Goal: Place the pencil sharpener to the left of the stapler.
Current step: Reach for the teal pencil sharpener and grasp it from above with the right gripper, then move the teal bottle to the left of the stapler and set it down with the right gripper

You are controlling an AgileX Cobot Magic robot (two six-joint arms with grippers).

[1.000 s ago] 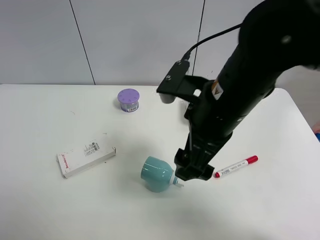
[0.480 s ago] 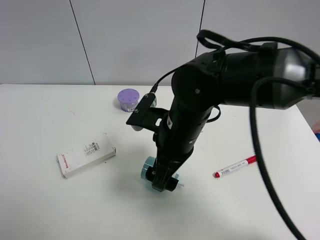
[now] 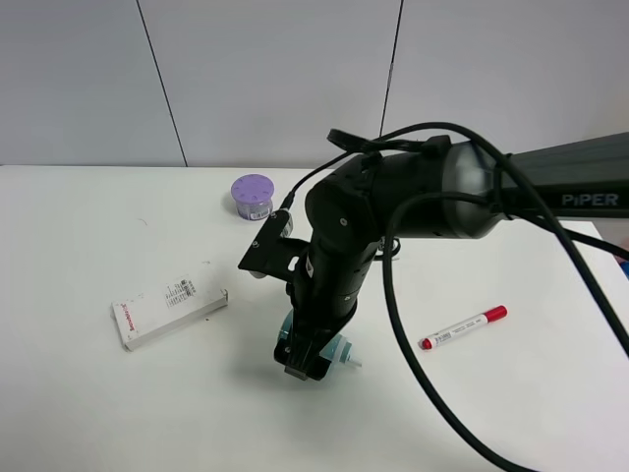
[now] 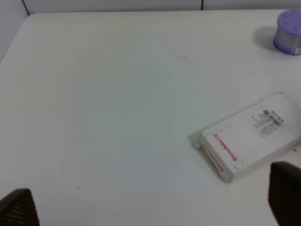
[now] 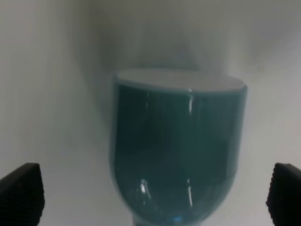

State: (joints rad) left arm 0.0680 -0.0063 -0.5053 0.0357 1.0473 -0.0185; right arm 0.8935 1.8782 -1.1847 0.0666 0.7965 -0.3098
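Note:
The mint-green pencil sharpener lies on its side on the white table, mostly covered by my right arm. In the right wrist view the pencil sharpener fills the middle. My right gripper is open, with one dark fingertip on either side of it and a gap to each. In the high view the right gripper sits low over the sharpener. My left gripper is open over bare table, nothing between its fingertips. The stapler shows in no view.
A white box with red print lies left of the sharpener, also the box in the left wrist view. A purple cylinder stands at the back. A red-capped marker lies to the right. My right arm spans the table's middle.
My right arm has swung left and lowered, bringing its open gripper from beside the sharpener's nozzle to astride its body. The sharpener has not moved.

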